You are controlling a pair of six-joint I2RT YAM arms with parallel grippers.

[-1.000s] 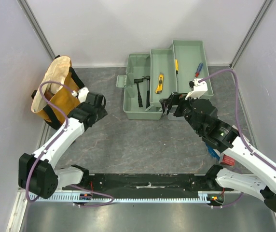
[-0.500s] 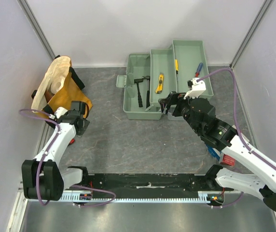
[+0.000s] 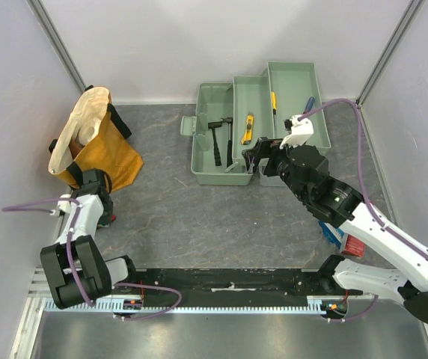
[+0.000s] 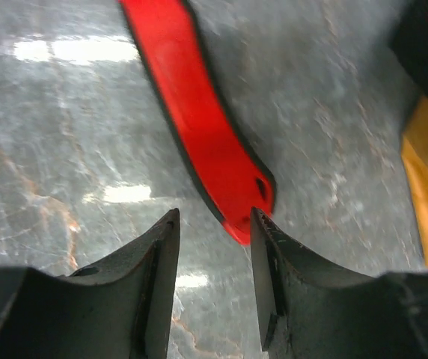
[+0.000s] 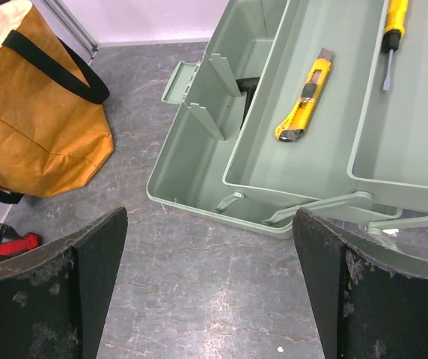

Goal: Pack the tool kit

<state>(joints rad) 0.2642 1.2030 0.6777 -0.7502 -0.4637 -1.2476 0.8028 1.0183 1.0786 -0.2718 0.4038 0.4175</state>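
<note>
Red handle: stiff, slim, probably slick and light; I'd pinch mid-grip.
My left gripper: fingers part-spread, astride its tip, pinching nothing.
My right gripper: fingers spread wide, empty, near toolbox.

The toolbox sits at the far middle of the table, its trays folded out to the right. A hammer lies in the left compartment, a knife in the middle tray, a screwdriver in the right tray. The bag stands far left. Just near of it, a tool lies on the table before the left gripper. The right gripper hangs near the toolbox's near right corner.
</note>
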